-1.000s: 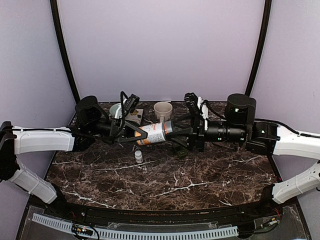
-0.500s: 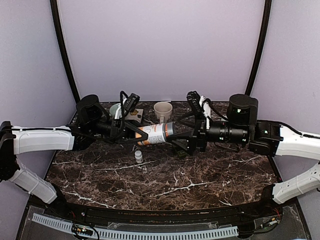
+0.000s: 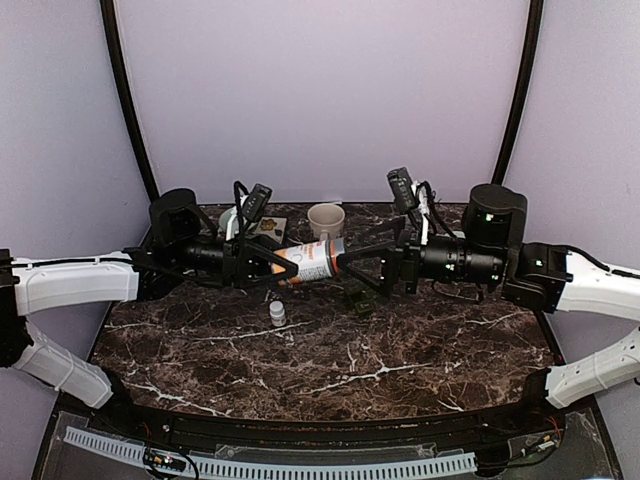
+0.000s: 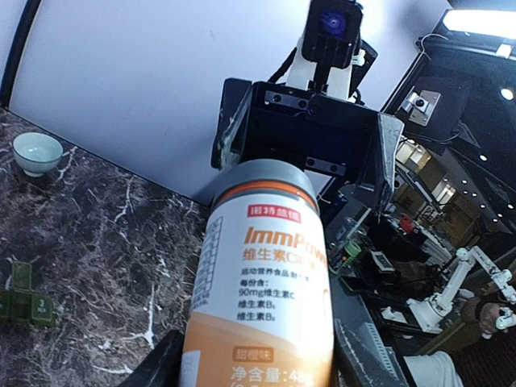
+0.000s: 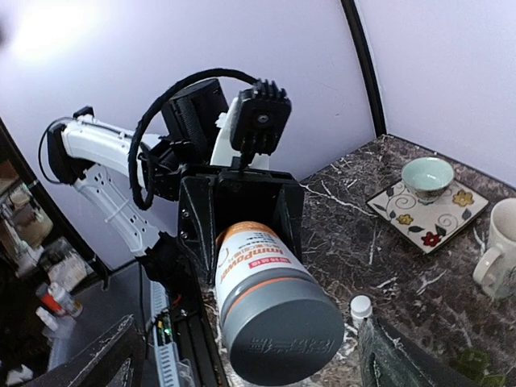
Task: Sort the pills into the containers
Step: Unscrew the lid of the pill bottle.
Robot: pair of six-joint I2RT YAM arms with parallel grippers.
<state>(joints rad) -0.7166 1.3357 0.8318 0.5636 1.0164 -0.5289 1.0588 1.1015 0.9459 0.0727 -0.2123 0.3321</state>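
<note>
Dark marble table underneath; the left tool pinches the orange bottle sideways in the air, the right tool spread around its grey cap. Squeeze the cap square, then twist. The green pill box sits on the table just below.

the small, flat, dark green pill box lies level on the marble table near its middle.

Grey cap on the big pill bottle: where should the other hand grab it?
Pinch the grey cap on its round sides, coming straight at its flat end from the right. The left gripper holds the bottle sideways, cap facing the open right gripper.
</note>
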